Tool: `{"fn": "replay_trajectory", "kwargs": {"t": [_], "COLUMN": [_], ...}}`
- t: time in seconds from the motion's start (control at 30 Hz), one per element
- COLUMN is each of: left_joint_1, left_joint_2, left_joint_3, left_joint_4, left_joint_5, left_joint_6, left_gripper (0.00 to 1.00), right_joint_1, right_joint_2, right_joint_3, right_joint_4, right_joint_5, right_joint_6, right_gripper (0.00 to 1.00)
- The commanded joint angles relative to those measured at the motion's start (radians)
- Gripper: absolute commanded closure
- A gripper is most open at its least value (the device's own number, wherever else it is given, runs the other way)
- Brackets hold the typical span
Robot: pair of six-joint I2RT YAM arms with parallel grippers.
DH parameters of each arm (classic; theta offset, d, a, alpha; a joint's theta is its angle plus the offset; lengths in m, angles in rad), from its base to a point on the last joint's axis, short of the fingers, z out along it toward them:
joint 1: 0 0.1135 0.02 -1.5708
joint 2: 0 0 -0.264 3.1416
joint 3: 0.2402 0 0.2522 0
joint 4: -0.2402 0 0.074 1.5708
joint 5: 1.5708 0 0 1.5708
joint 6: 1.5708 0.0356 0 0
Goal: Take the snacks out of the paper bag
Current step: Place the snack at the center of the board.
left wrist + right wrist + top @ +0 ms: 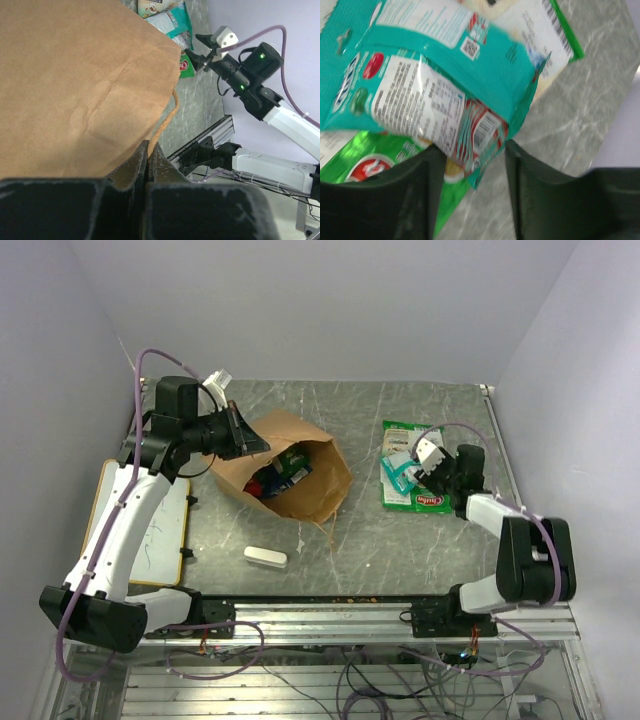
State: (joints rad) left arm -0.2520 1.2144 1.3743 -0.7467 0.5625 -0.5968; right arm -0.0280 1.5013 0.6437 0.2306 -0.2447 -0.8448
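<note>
The brown paper bag (305, 495) lies in the middle of the table with its mouth open toward the front and right. Several snacks (283, 472) show inside it, green and blue. My left gripper (252, 444) is shut on the bag's rim at its twisted handle (165, 120); the bag's side (75, 85) fills the left wrist view. My right gripper (418, 468) is open over packets lying on the table at the right. A teal packet (445, 75) has its corner between the open fingers, on top of a green packet (380, 160) and a green-and-white one (540, 30).
A small white oblong block (266, 557) lies in front of the bag. A white board with a wooden frame (150, 530) lies at the left edge under my left arm. A metal rail (400, 612) runs along the near edge. Walls stand close on three sides.
</note>
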Motion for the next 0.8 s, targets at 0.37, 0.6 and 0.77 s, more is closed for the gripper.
{"fn": "replay_trajectory", "kwargs": {"t": [0.37,0.6,0.77], "left_joint_1": [-0.052,-0.057,-0.058], "left_joint_2": [-0.001,-0.081,-0.053], "left_joint_3": [-0.028,-0.146,-0.117], "left_joint_4": [0.019,0.144,0.106], "left_joint_5": [0.001,-0.031,0.027], "left_joint_6": [-0.010,-0.084,-0.122], "left_gripper": [0.93,0.93,0.93], "right_joint_1": [0.241,0.443,0.712], "right_joint_2": [-0.391,-0.550,-0.459], "right_joint_3": [0.129,-0.046,-0.058], "right_joint_4": [-0.486,-0.135,0.011], "right_joint_5": [-0.088,-0.300,-0.290], "right_joint_6": [0.354,0.528,0.392], "right_gripper": [0.19,0.21,0.25]}}
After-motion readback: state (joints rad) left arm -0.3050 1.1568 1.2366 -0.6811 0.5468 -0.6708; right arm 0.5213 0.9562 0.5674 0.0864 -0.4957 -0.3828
